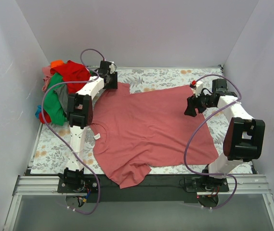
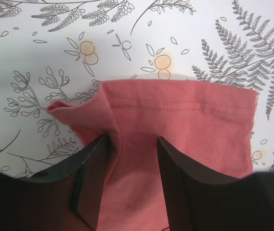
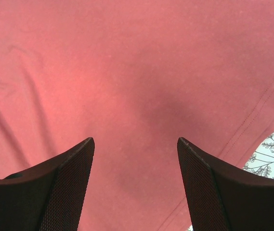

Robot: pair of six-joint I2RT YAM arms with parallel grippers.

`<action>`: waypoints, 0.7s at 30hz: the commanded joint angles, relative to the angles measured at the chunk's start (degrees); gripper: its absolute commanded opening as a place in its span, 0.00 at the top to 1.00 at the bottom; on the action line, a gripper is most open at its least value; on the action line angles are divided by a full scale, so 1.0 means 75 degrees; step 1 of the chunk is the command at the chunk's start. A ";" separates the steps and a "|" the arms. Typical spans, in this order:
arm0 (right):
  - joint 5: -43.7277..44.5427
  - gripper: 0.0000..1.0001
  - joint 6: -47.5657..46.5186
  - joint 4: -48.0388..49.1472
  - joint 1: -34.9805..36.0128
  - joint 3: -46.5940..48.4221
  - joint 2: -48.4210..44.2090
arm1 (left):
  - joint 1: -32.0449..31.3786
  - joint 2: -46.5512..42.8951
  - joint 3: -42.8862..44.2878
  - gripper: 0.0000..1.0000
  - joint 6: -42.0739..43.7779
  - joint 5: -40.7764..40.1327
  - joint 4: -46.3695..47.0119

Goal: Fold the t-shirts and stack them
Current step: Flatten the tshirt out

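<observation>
A salmon-pink t-shirt (image 1: 151, 125) lies spread on the floral table cover, with its white neck tag (image 1: 97, 136) at the left. My left gripper (image 1: 111, 81) is at the shirt's far-left sleeve. In the left wrist view its jaws (image 2: 132, 144) stand open astride the sleeve (image 2: 185, 120), and a raised fold of cloth rests against the left finger (image 2: 91, 163). My right gripper (image 1: 192, 109) hovers over the shirt's right part. In the right wrist view it (image 3: 136, 142) is wide open and empty, with the pink cloth (image 3: 127, 72) below.
A pile of other t-shirts sits at the far left: red (image 1: 74, 72), green (image 1: 55, 103), orange (image 1: 57, 62) and pink (image 1: 46, 73). The floral cover (image 1: 165, 74) shows around the shirt. White walls close in on three sides. A black rail (image 1: 165, 182) runs along the near edge.
</observation>
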 commanded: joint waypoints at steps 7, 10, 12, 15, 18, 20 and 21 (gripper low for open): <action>-0.0115 0.24 0.0058 0.0170 -0.0078 -0.0087 -0.0059 | 0.0127 -0.0554 -0.0026 0.46 -0.0256 -0.0390 -0.0436; -0.0139 0.24 0.0058 0.0170 -0.0078 -0.0087 -0.0047 | 0.0279 -0.0566 0.0209 0.45 -0.0268 -0.0461 -0.0448; -0.0139 0.24 0.0058 0.0170 -0.0078 -0.0075 -0.0035 | 0.0373 -0.0543 0.0408 0.45 -0.0257 -0.0461 -0.0518; -0.0010 0.24 0.0151 0.0205 -0.0078 -0.0005 0.0081 | 0.0443 -0.0636 0.0269 0.44 -0.0256 -0.0578 -0.0518; 0.0375 0.27 0.0503 0.0322 -0.0078 0.0206 0.0373 | 0.0444 -0.0800 0.0046 0.45 -0.0268 -0.0625 -0.0413; 0.0727 0.27 0.0737 0.0428 -0.0078 0.0486 0.0677 | 0.0444 -0.0929 0.0045 0.45 -0.0268 -0.0625 -0.0389; 0.0809 0.27 0.0808 0.0451 -0.0078 0.0615 0.0796 | 0.0444 -0.1092 0.0034 0.44 -0.0280 -0.0579 -0.0366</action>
